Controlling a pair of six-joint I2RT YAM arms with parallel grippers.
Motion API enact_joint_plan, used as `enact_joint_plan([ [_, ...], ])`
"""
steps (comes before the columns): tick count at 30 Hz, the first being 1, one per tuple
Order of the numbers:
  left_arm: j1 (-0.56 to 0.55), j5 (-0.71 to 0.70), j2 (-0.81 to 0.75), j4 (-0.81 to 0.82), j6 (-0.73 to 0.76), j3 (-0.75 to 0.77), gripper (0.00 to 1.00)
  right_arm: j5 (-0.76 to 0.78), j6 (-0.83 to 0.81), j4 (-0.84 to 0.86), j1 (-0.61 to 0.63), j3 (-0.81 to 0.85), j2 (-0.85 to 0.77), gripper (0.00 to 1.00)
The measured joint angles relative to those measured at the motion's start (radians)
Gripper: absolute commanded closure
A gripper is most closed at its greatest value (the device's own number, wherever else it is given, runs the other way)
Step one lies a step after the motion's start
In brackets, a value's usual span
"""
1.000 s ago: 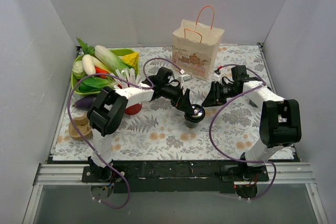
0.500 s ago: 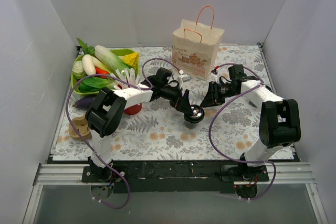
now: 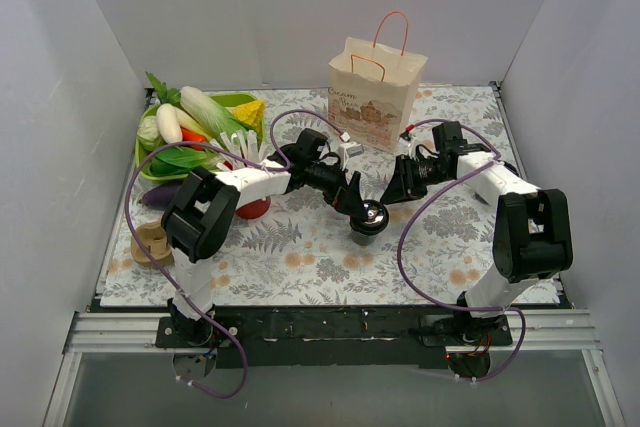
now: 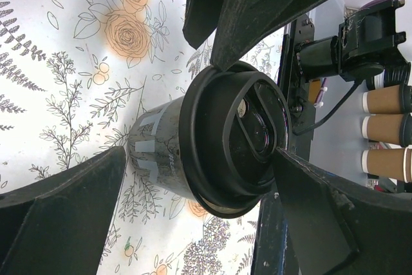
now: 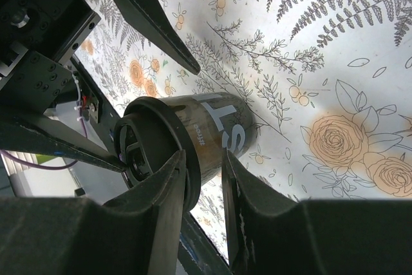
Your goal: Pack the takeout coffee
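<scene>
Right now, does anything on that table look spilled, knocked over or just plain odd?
Nothing looks spilled or toppled. The takeout coffee stands upright with its black lid on, and the left end effector is at its rim. The paper bag stands upright at the back. Only the vegetables look messy, heaped over the green tray's edge.

**Lidded black cup, mid-frame**

The coffee cup [image 3: 371, 217] sits just right of centre in the overhead frame — small, dark, with pale lettering on its side [image 5: 212, 123]. A round black lid [image 4: 235, 136] is on it — cup upright on the flowered tablecloth.
</scene>
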Motion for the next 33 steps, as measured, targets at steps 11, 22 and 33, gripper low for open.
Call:
enact_joint_plan([
  [11,0.0,-0.023,-0.016,-0.009,0.019,-0.003,0.02,0.054,-0.01,-0.008,0.027,0.014,-0.013,0.64],
  [22,0.0,-0.058,-0.048,-0.019,0.031,-0.021,0.02,0.099,-0.014,-0.022,0.055,0.027,-0.022,0.64],
  [33,0.007,-0.097,-0.094,-0.037,0.053,-0.049,0.02,0.129,-0.021,-0.03,0.082,0.027,-0.023,0.63],
])
